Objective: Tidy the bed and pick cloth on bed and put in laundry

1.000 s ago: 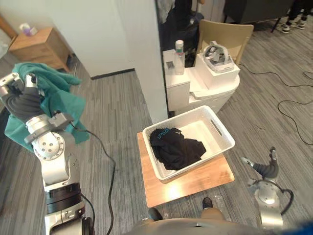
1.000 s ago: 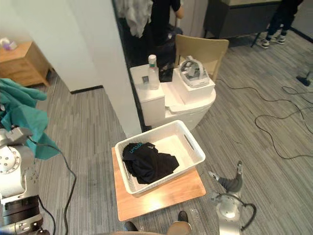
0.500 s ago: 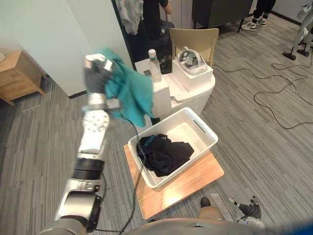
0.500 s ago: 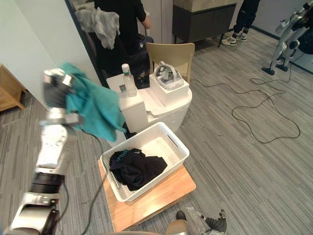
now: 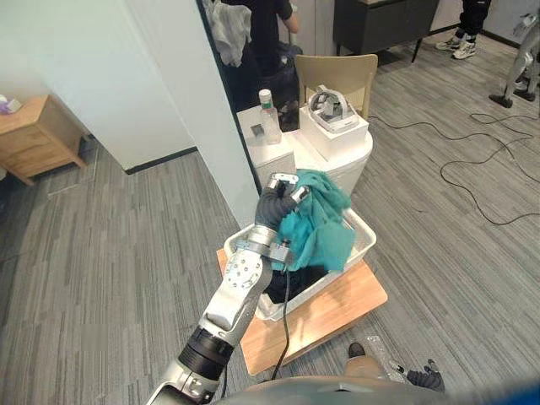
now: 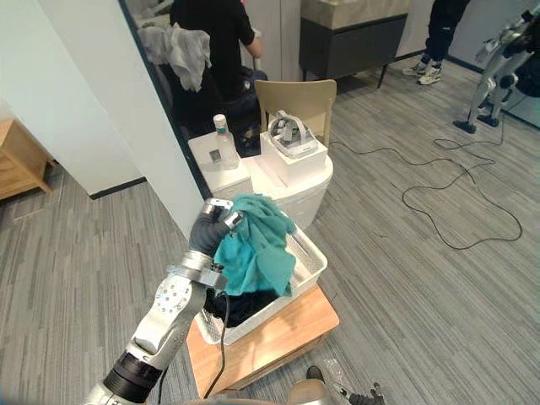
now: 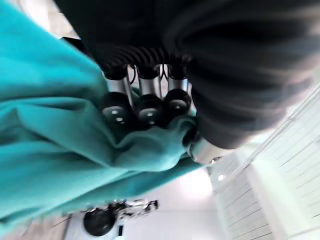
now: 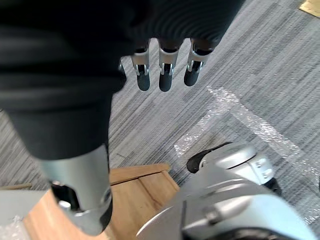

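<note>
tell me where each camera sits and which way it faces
Left eye view: on the head, looking down at the left hand holding a teal cloth over the white basket; left arm shows.
Right eye view: beside it, same scene and arm.
Left wrist view: on that wrist, looking along fingers curled in the cloth.
Right wrist view: on that wrist, looking past the open right hand at floor and wooden board.
Shared: the cloth, in both eye views and the left wrist view.

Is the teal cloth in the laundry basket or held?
Held. The left robot hand is curled round the teal cloth, hanging over the white basket.
</note>
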Controlling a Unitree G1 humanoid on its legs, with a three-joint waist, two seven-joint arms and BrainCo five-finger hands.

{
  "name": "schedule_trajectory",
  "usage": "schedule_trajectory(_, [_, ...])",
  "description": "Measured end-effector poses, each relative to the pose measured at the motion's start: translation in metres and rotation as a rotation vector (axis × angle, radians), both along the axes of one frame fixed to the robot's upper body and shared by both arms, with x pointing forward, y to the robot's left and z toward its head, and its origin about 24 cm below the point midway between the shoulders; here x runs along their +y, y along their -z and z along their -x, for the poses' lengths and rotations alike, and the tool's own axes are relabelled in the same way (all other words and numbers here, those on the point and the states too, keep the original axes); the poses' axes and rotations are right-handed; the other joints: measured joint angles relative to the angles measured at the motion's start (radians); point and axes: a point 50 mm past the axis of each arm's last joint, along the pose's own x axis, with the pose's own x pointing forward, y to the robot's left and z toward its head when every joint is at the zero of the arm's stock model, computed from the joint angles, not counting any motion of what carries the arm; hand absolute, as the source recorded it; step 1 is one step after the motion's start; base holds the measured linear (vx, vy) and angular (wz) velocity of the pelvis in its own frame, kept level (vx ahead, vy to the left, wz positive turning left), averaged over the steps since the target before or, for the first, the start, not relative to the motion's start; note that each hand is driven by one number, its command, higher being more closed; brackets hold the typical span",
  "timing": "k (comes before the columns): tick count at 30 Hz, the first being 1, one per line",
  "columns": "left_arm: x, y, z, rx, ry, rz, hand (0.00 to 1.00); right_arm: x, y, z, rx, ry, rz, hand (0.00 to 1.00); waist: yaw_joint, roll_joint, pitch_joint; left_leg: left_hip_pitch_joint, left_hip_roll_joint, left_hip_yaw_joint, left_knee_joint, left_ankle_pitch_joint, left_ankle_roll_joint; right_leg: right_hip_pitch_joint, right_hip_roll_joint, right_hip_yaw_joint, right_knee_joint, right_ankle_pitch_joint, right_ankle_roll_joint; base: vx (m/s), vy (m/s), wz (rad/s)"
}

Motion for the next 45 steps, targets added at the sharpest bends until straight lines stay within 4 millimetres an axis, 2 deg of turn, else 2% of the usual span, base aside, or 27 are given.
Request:
schedule_trajectory(5, [-0.005,0.004,0.001,-0.003,0.009,-0.058,1.00,-0.001,0.001,0.002,0.018,-0.021,0.002,0.00,-0.003,0.003,-0.002,-0.020,-0.001,0.017,0.000,-0.001,-0.001,-0.026,0.000,0.010,0.000,0.006,0.005,-0.01,-0.006,-0.08])
schedule_trajectory(9, [0.000,0.028,-0.004,0.082,-0.038,-0.143,1.00,-0.001,0.002,0.004,0.032,-0.032,0.001,0.00,-0.005,-0.003,0.002,-0.023,-0.001,0.018,0.000,0.003,0.005,-0.028,0.000,0.011,-0.002,0.014,0.005,0.00,0.000,0.00])
schedule_trajectory(12, [0.010,0.039,-0.008,0.119,-0.108,-0.222,1.00,0.000,0.003,0.005,0.039,-0.031,-0.003,0.00,-0.006,-0.008,0.007,-0.036,-0.001,0.018,0.000,0.005,0.008,-0.043,0.000,0.011,0.002,0.014,0.005,0.00,0.000,0.00])
schedule_trajectory(19, [0.037,0.055,-0.019,0.139,-0.297,-0.465,1.00,0.007,0.007,0.007,0.052,0.000,-0.032,0.00,-0.005,-0.043,0.041,-0.073,-0.001,0.018,0.001,0.008,0.012,-0.082,0.001,0.012,0.012,0.014,0.005,0.00,-0.019,0.01])
schedule_trajectory(24, [0.055,0.058,-0.039,0.124,-0.434,-0.696,1.00,0.011,0.007,-0.007,0.022,0.020,-0.040,0.00,-0.004,-0.065,0.084,-0.120,0.000,0.014,0.001,0.012,0.017,-0.129,0.001,0.010,0.025,0.015,0.004,-0.01,-0.036,0.05])
schedule_trajectory(25, [0.060,0.059,-0.044,0.118,-0.473,-0.757,0.00,0.012,0.007,-0.009,0.017,0.024,-0.037,0.00,-0.004,-0.067,0.098,-0.120,0.000,0.014,0.005,0.017,0.018,-0.129,0.000,0.002,0.026,0.015,0.004,0.01,-0.033,0.07])
schedule_trajectory(29, [0.083,0.075,-0.048,0.176,-0.546,-0.945,0.00,0.011,0.004,-0.020,-0.015,0.027,-0.020,0.00,-0.006,-0.062,0.125,-0.119,0.001,0.016,0.007,0.018,0.019,-0.130,0.001,0.000,0.024,0.014,0.003,0.03,-0.030,-0.02])
schedule_trajectory(34, [0.104,0.093,-0.038,0.297,-0.588,-0.964,0.00,0.011,0.002,-0.030,-0.041,0.025,-0.016,0.00,-0.003,-0.060,0.153,-0.118,0.011,0.023,0.027,0.009,0.009,-0.128,0.005,-0.002,0.031,0.009,-0.005,0.03,-0.043,-0.03])
schedule_trajectory(37, [0.108,0.102,-0.030,0.340,-0.590,-0.963,0.00,0.010,0.000,-0.035,-0.055,0.021,-0.012,0.00,-0.001,-0.051,0.162,-0.117,0.031,0.031,0.083,-0.020,0.003,-0.126,0.008,-0.001,0.054,0.003,-0.014,0.01,-0.040,-0.13])
schedule_trajectory(40, [0.110,0.107,-0.020,0.374,-0.594,-0.921,0.00,0.009,-0.001,-0.037,-0.065,0.013,-0.009,0.00,0.001,-0.043,0.167,-0.102,0.039,0.046,0.103,-0.032,-0.002,-0.121,0.012,0.001,0.066,-0.004,-0.024,-0.02,-0.036,-0.18])
schedule_trajectory(45, [0.105,0.099,-0.006,0.382,-0.598,-0.690,0.00,0.007,-0.001,-0.038,-0.057,-0.005,-0.018,0.00,0.010,-0.031,0.170,-0.073,0.052,0.047,0.100,-0.037,-0.004,-0.096,0.021,-0.001,0.069,-0.012,-0.028,-0.06,-0.034,-0.04])
